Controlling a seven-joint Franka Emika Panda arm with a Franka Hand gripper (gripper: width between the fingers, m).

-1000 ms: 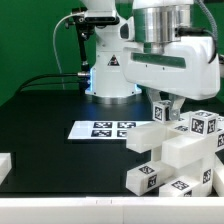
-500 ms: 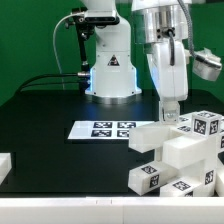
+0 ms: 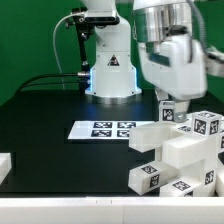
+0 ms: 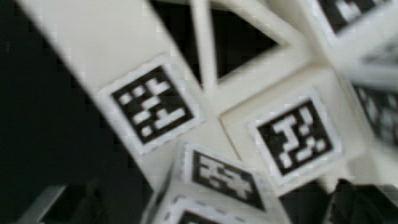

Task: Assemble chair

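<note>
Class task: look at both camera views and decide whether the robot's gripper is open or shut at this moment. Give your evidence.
Open. In the exterior view the gripper sits low over the white chair parts, its jaws apart; the wrist view shows both fingers apart at its bottom edge, with blurred tagged parts.

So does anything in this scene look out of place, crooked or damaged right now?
The chair parts sit together in good order at the exterior view's right, the legs parallel. No breakage shows. The marker board lies flat on the table. The wrist view is too blurred to judge.
</note>
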